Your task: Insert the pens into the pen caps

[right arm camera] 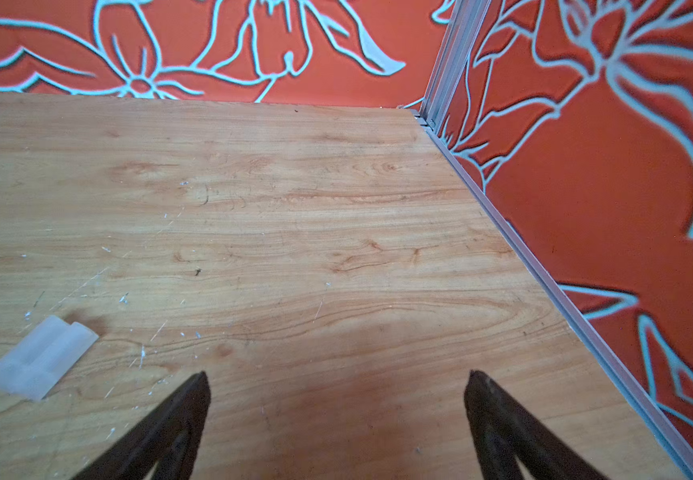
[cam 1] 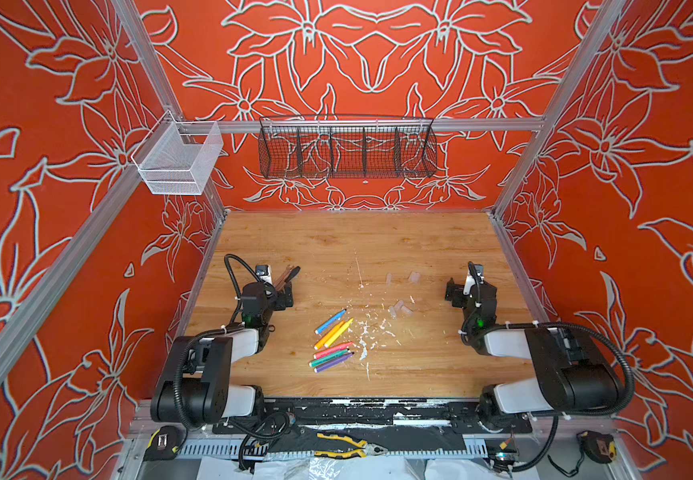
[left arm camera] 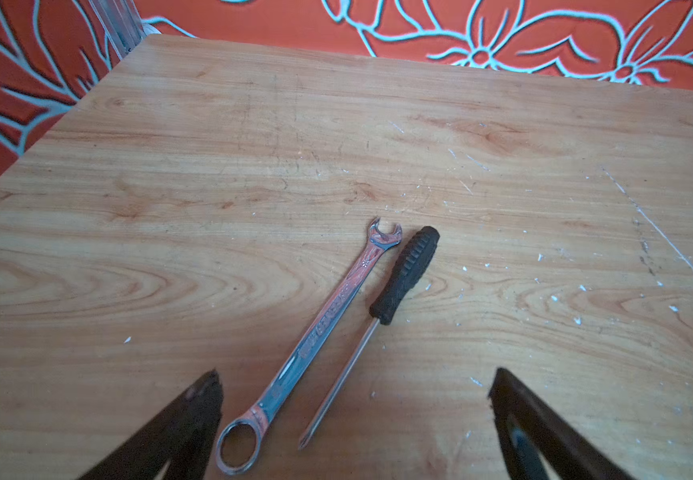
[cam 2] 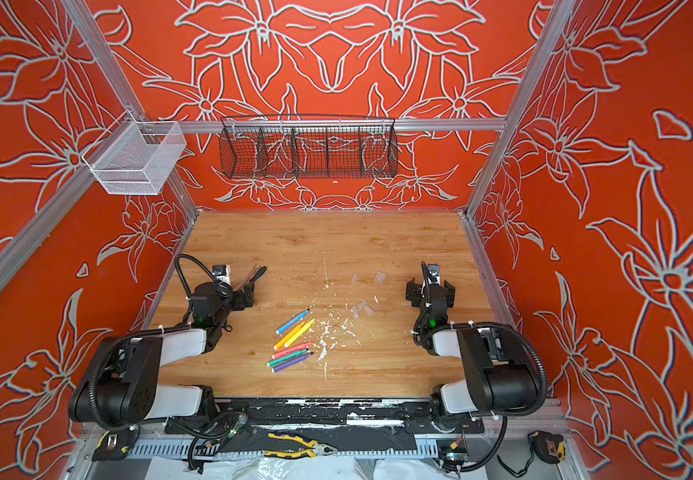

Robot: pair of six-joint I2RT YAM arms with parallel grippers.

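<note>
Several pens (cam 1: 332, 340) (cam 2: 292, 340) lie side by side near the table's front middle in both top views: blue, orange, yellow, pink-red, green and purple. The clear pen caps lie further back to the right, two apart (cam 1: 388, 278) (cam 1: 414, 277) and a small cluster (cam 1: 399, 308) (cam 2: 363, 308). In the right wrist view, a pair of caps (right arm camera: 41, 361) lies off to the side. My left gripper (cam 1: 283, 297) (left arm camera: 357, 374) is open over a wrench and a screwdriver. My right gripper (cam 1: 470, 289) (right arm camera: 337, 373) is open over bare wood.
A wrench (left arm camera: 336, 303) and a black-handled screwdriver (left arm camera: 407, 274) lie between the left fingers. White flecks (cam 1: 363, 332) dot the wood beside the pens. A black wire basket (cam 1: 346, 151) hangs on the back rail and a white mesh basket (cam 1: 178, 160) on the left rail. Yellow-handled pliers (cam 1: 349, 446) lie below the front edge.
</note>
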